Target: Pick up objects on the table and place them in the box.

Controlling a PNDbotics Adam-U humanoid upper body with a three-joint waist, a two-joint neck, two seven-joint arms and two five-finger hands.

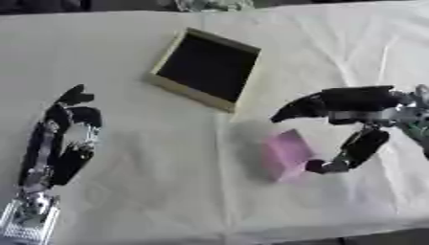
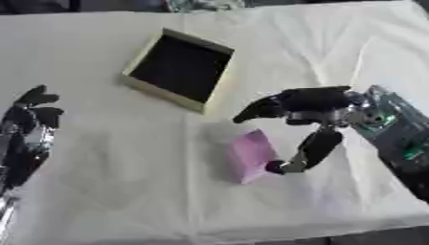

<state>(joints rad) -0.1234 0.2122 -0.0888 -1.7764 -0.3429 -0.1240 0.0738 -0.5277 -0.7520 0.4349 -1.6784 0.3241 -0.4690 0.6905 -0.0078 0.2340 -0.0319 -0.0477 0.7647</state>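
Observation:
A pink block [image 1: 287, 154] lies on the white cloth, a little right of centre. My right hand [image 1: 352, 105] hovers just over and to the right of it, fingers spread forward and thumb [image 1: 356, 150] hanging down beside the block's right edge; nothing is held. An open box [image 1: 207, 68] with cream walls and a dark inside sits behind the block, tilted. My left hand [image 1: 65, 129] rests open at the left, fingers pointing away.
The white cloth [image 1: 167, 191] covers the whole table and is creased near the right side. The table's front edge runs along the bottom. Something pale and crumpled [image 1: 214, 5] lies at the far edge.

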